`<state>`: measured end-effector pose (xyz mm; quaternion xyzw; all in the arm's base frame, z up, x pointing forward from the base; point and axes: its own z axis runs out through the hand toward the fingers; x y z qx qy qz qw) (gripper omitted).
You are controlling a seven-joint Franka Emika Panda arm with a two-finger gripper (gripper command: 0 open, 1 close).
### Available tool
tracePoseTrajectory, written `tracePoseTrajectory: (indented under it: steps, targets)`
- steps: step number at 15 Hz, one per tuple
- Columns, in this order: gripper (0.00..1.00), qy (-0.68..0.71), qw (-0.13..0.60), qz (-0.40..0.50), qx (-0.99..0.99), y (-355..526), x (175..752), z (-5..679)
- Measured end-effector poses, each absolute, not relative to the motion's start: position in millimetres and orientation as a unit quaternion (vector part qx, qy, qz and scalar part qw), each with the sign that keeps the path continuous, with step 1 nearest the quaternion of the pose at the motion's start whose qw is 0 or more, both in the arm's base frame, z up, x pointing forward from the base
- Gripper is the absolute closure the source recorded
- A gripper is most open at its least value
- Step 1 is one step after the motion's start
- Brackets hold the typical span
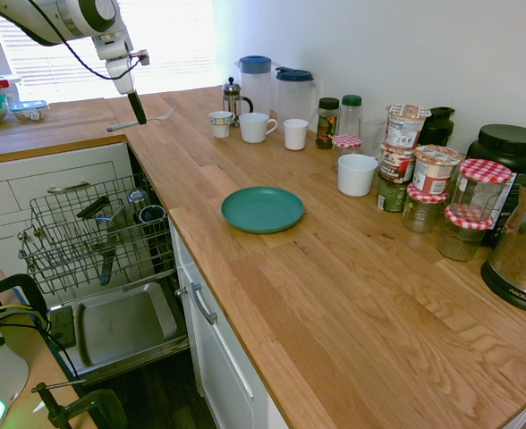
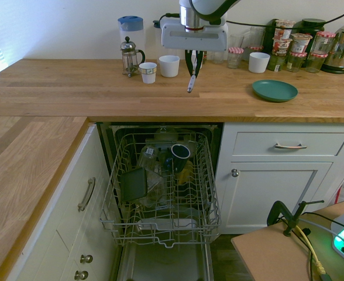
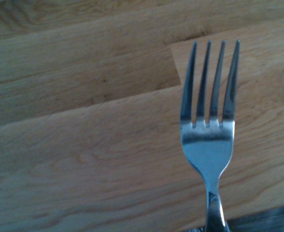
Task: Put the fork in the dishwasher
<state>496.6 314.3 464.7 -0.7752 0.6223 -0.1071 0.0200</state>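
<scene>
In the first exterior view, a broad bare stretch of bench (image 1: 335,322) runs from the green plate (image 1: 263,209) to the lower right of the frame. Mugs (image 1: 256,128) and jars (image 1: 421,207) block the back. In the second exterior view, the pulled-out rack (image 2: 166,193), lower centre, is open from above, though a cup (image 2: 180,152) and a dark tray (image 2: 133,185) obstruct its upper part.

The fork (image 3: 208,140) was slim, shiny silver metal with four straight tines, held in the shut pincer (image 1: 141,121) above the wooden bench (image 1: 335,259). The dishwasher (image 2: 169,263) stood open beneath the bench, its grey wire rack pulled out over the lowered metal inner door panel, with a dark-rimmed cup, clear items and dark utensils in the rack.
</scene>
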Motion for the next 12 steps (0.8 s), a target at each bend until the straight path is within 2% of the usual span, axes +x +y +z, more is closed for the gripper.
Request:
tracePoseTrajectory:
  steps: [9, 12]
  targets:
    - [1.00, 0.573, 0.005, -0.115, -0.811, 413, 376, 383]
    - [1.00, 0.539, 0.001, -0.118, -0.834, 423, 364, 339]
